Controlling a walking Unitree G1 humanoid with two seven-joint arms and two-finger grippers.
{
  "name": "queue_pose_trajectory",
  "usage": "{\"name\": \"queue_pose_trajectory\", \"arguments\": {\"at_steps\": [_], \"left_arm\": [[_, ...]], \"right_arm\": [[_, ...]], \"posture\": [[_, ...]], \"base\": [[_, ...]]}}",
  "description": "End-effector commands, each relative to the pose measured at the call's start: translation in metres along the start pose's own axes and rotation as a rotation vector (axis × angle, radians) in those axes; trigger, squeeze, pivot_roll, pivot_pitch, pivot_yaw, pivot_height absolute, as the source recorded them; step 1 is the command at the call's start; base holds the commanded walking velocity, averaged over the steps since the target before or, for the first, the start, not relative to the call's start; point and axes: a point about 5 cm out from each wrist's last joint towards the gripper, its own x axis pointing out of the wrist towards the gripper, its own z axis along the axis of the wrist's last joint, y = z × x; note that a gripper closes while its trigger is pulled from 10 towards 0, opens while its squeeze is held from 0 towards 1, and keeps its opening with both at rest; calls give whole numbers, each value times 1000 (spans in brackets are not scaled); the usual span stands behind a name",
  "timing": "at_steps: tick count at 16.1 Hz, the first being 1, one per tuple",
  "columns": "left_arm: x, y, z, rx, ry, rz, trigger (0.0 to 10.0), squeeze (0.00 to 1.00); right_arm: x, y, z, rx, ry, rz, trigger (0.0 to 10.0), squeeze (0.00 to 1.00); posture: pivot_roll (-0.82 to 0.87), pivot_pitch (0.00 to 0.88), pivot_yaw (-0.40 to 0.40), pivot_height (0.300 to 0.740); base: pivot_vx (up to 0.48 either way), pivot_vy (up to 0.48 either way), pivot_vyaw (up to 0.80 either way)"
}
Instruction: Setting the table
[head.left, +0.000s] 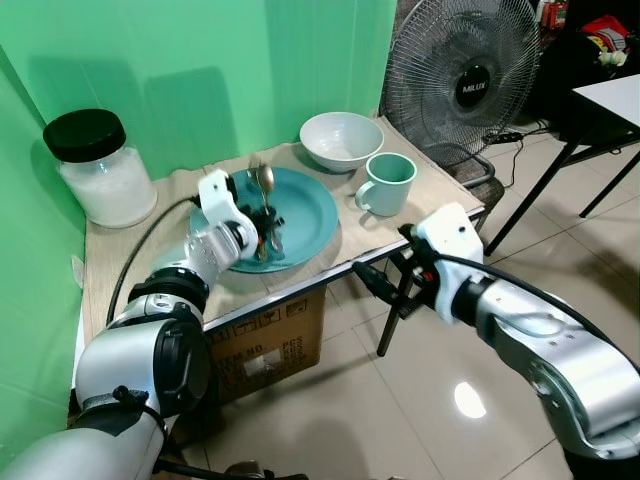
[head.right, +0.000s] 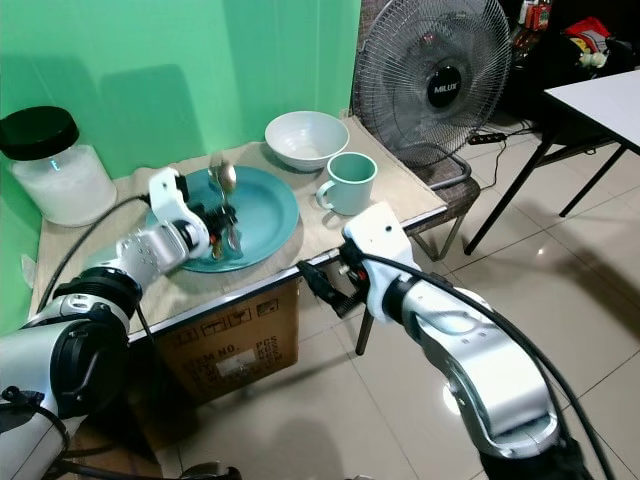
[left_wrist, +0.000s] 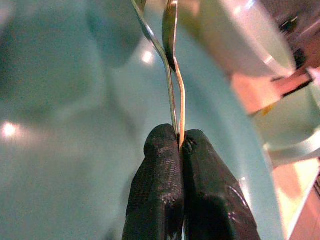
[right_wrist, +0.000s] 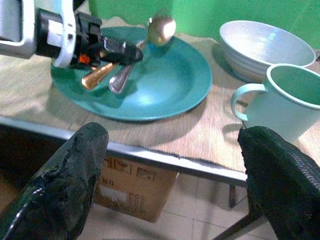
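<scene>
While the left claw (head.left: 262, 238) hangs over the teal plate (head.left: 305, 215), its fingers (left_wrist: 160, 185) are clamped on a spoon (head.left: 265, 182) and a fork (left_wrist: 150, 37), handles pinched together. Right claw (head.left: 385, 290) hovers off the worktop's (head.left: 440, 190) front edge over tile floor (head.left: 440, 400), fingers spread wide. Mug (head.left: 387, 183) and white bowl (head.left: 341, 140) crowd the plate's right rim; glass jar (head.left: 100, 165) stands well apart at the left.
</scene>
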Motion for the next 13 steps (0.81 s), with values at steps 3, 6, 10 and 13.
{"name": "queue_pose_trajectory", "arguments": {"at_steps": [3, 6, 10, 13], "left_arm": [[-16, 4, 35, 258, -139, -12, 0, 0], [-43, 10, 47, 417, -203, -25, 0, 0], [-91, 19, 44, 601, -199, -6, 0, 0], [-120, 36, 34, 705, -133, 59, 0, 0]], "right_arm": [[25, -9, -4, 190, -18, -31, 10000, 1000], [57, -10, -10, 275, 12, 0, 10000, 1000], [107, -3, -9, 344, 76, 4, 10000, 1000], [124, -10, -15, 346, 92, -82, 10000, 1000]], "posture": [[-4, 2, 21, 740], [11, 1, 12, 740], [37, 10, 3, 740], [73, 22, -21, 740]], "base": [[0, 0, 0], [0, 0, 0], [0, 0, 0], [0, 0, 0]]}}
